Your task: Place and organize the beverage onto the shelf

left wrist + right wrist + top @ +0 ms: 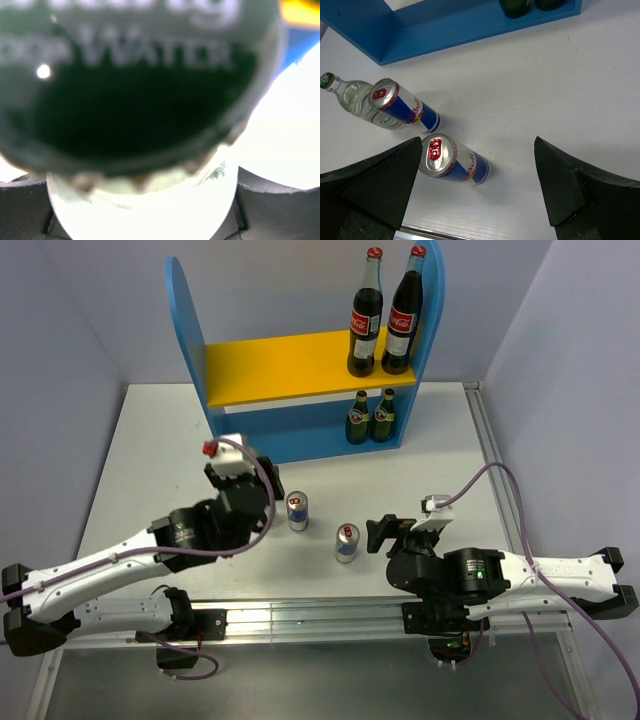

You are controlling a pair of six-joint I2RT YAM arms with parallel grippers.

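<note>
Left wrist view: left jaws clamped on the green-capped bottle (pixel 135 100), well above the table (pixel 150 440) (right jaws gape empty). Carry on toward the shelf (pixel 290 368) at the far edge.

- Left arm (pixel 100 570): stretched well above the table from the near-left corner, reaching forward and inward.
- Left gripper (pixel 150 205): fingers (pixel 25 210) closed against both sides of a small clear bottle (pixel 135 100).
- Right arm (pixel 540 575): lying low along the near-right side, wrist pointing left.
- Right gripper (pixel 380 535): jaws spread wide, holding nothing.
</note>
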